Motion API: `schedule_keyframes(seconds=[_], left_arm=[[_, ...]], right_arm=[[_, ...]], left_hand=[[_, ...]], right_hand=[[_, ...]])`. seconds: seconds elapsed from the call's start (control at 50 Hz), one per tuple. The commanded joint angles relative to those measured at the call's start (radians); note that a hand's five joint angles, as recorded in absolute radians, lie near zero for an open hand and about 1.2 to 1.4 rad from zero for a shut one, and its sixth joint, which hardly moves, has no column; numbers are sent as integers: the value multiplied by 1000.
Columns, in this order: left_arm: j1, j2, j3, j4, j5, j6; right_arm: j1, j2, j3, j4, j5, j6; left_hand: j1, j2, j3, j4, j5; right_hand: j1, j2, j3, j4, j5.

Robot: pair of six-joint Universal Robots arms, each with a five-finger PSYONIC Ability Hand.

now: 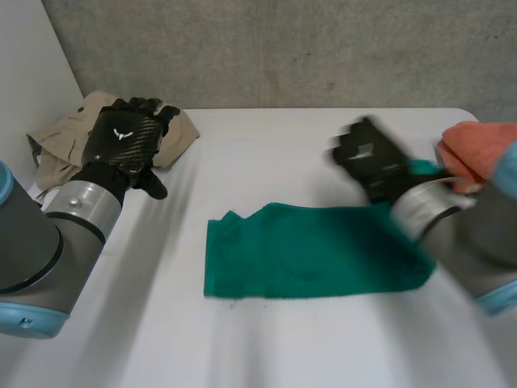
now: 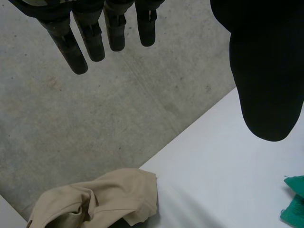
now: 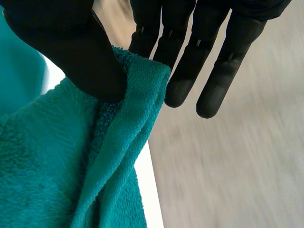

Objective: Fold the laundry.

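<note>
- white table [image 1: 283,347]: bare surface all round the green towel [image 1: 299,255], widest on its near side & to its left. Far edge runs well behind the towel, so plenty of rm to swing a fold.
- green towel: mid-table, mostly flat, left end a bit bunched, right end raised off the top. Terry, so I'd judge it soft, light, floppy. It'll sag & drag rather than slip. Best taken at corners or hem, not the middle.
- tan garment [image 1: 60,141]: crumpled heap well left of the towel & further back, at the table edge. Looks clear of the fold path.
- orange cloth [image 1: 477,149]: just beyond the towel's right end, close to my right arm. Snag risk, imo.
- right hand [image 1: 371,162]: at the towel's right end, thumb [image 3: 85,61] pressing the hem against straight fingers [image 3: 183,90]. A pinch on the edge, cloth hanging below.
- left hand [image 1: 125,137]: well left of the towel, over the tan garment, fingers [image 2: 71,52] straight & apart, holding nothing.
</note>
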Motion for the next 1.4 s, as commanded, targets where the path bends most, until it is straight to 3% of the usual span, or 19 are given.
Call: schedule_keyframes(seconds=[0.02,0.14,0.16,0.18,0.2,0.32,0.42,0.56,0.62,0.64,0.7,0.84,0.94,1.06,1.08,1.12,1.14,1.16,1.4], left_arm=[[-8,14,-23,2,0,0],[-14,11,-29,0,-2,0],[-16,11,-29,0,-2,0],[-19,12,-29,2,-2,0],[-20,12,-27,2,0,0],[-40,14,-12,2,0,1],[-54,17,-3,3,1,0],[-86,5,0,12,1,-3],[-92,0,0,17,1,-8],[-100,-3,0,18,1,-10],[-111,-5,3,20,0,-16],[-114,12,5,17,-6,-16],[-112,38,-4,12,-9,-16],[-103,43,-14,12,-13,-17],[-102,43,-12,14,-14,-25],[-100,43,-6,15,-14,-36],[-99,41,0,17,-14,-43],[-100,41,11,17,-16,-63],[-218,-66,184,-79,-126,-316]], right_arm=[[302,179,-26,-53,-21,-9],[391,292,-88,51,0,-61],[390,291,-89,60,11,-61],[384,277,-83,74,34,-52],[381,270,-80,73,55,-43],[248,69,-2,94,149,191],[120,19,96,175,107,388],[-56,41,211,229,107,295],[-110,55,216,209,118,244],[-128,55,214,183,136,226],[-132,41,207,99,201,199],[35,-94,141,7,204,201],[334,31,70,-12,155,141],[456,173,56,-4,91,-21],[453,193,52,-12,98,-29],[448,193,50,-12,104,-14],[441,190,50,-13,110,6],[422,175,49,-19,132,71],[111,-82,38,208,190,837]], left_hand=[[-2,-10,-9,-5,-24],[-5,-13,-12,-7,-27],[-5,-13,-12,-7,-27],[-5,-13,-12,-7,-27],[-8,-16,-15,-10,-30],[-8,-16,-15,-10,-30],[-8,-16,-15,-10,-30],[-14,-22,-20,-16,-36],[-14,-22,-20,-16,-36],[-14,-22,-20,-16,-36],[-14,-22,-20,-16,-36],[-14,-22,-20,-16,-36],[-14,-22,-20,-16,-36],[-14,-22,-20,-16,-36],[-11,-19,-18,-13,-33],[-5,-13,-12,-7,-27],[-2,-10,-9,-5,-24],[-2,-10,-9,-5,-24],[16,8,9,13,-6]], right_hand=[[283,220,211,200,251],[188,125,116,105,156],[-115,-178,-188,-198,-147],[-764,-826,-836,-846,-795],[-939,-1001,-1011,-1022,-971],[-939,-1001,-1011,-1022,-971],[-939,-1001,-1011,-1022,-971],[-939,-1001,-1011,-1022,-971],[-283,-345,-355,-365,-314],[277,215,205,194,245],[283,220,211,200,251],[283,220,211,200,251],[283,220,211,200,251],[283,220,211,200,251],[211,149,139,128,180],[-482,-544,-554,-564,-513],[-863,-926,-935,-946,-895],[-939,-1001,-1011,-1022,-971],[-939,-1001,-1011,-1022,-971]])
